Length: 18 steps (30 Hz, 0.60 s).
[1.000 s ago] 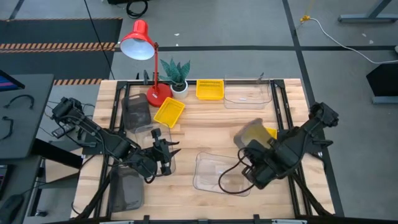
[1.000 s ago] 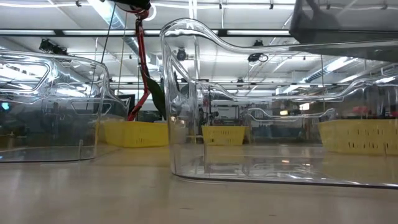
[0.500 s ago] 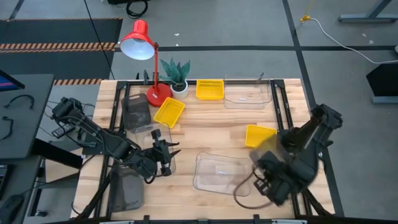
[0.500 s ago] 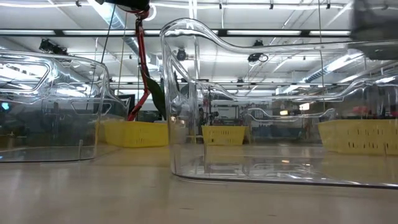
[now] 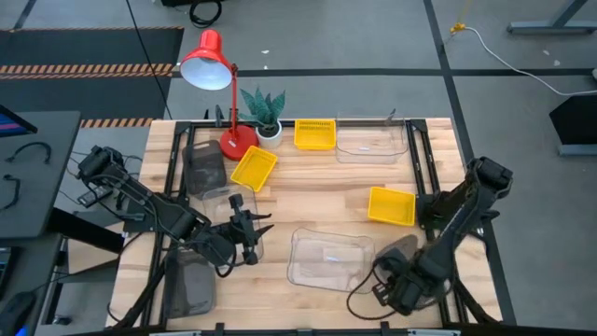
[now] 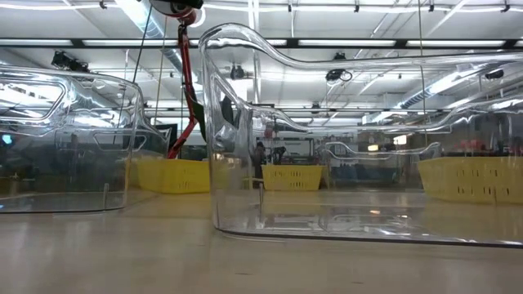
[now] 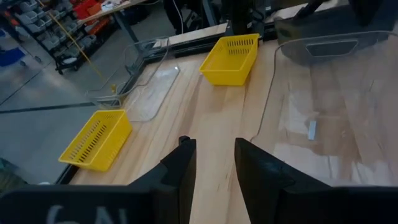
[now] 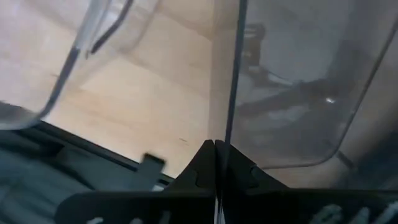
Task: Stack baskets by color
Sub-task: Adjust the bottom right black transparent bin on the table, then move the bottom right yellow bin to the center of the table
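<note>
My right gripper [image 5: 403,269] is near the table's front right, shut on a smoky grey basket [image 5: 396,250] that sits against the right end of a clear basket [image 5: 326,258]. My left gripper [image 7: 214,163] stands open over bare wood at the front left, beside another clear basket [image 5: 233,217], with nothing between its fingers. Three yellow baskets [image 5: 392,205] [image 5: 254,168] [image 5: 315,133] rest flat on the table. Two more smoky baskets [image 5: 203,168] [image 5: 187,285] lie on the left side. My right gripper [image 8: 215,146] pinches a thin side wall of the smoky basket at its rim [image 8: 229,124], one finger inside and one outside. The fingers come from above, pointing down. The basket hangs tilted below them; I cannot tell whether its lower end touches the table.
A red desk lamp [image 5: 213,65] and a potted plant [image 5: 264,112] stand at the far left. A further clear basket [image 5: 371,140] lies at the far right. Dark frame rails [image 5: 424,177] run along both sides. Bare wood shows in the table's middle.
My right gripper has carried the smoky basket from above the right yellow basket down and toward the table's near edge, tipping to point downward and rolling as it went. The yellow basket is uncovered now. The near clear basket has slid a little toward the table's left.
</note>
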Tool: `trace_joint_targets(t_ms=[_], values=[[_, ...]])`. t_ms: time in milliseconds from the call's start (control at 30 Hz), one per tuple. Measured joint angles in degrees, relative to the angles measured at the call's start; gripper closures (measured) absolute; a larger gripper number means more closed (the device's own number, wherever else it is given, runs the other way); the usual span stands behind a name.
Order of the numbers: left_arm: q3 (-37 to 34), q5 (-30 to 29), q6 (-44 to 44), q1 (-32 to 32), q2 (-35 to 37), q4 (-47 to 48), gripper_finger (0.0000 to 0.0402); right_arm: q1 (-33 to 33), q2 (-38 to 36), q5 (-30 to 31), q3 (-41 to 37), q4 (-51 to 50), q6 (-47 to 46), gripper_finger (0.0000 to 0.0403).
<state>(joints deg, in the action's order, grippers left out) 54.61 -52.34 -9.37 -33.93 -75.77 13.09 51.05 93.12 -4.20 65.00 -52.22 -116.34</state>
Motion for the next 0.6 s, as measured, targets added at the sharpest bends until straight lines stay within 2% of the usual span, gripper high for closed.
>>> trace_joint_targets(t_ms=[167, 267, 467, 533, 600], values=[[0.0, 0.0, 0.2, 0.0, 0.0, 0.0, 0.0285, -3.3, 0.0, -1.0, -1.4, 7.0, 9.2, 0.0372], [0.0, 0.0, 0.2, 0.0, 0.0, 0.0, 0.0285, -5.1, -0.4, -3.2, 0.1, 5.5, 15.3, 0.0346], [0.0, 0.0, 0.0, 0.0, 0.0, 0.2, 0.0285, -9.1, -3.1, -4.2, 8.0, -10.5, 22.8, 0.0298], [0.0, 0.0, 0.0, 0.0, 0.0, 0.2, 0.0285, -11.1, -4.5, -0.5, 11.0, -17.7, 25.9, 0.0294], [0.0, 0.0, 0.0, 0.0, 0.0, 0.3, 0.0285, -13.7, -5.5, 7.4, 12.7, -25.0, 29.9, 0.0294]])
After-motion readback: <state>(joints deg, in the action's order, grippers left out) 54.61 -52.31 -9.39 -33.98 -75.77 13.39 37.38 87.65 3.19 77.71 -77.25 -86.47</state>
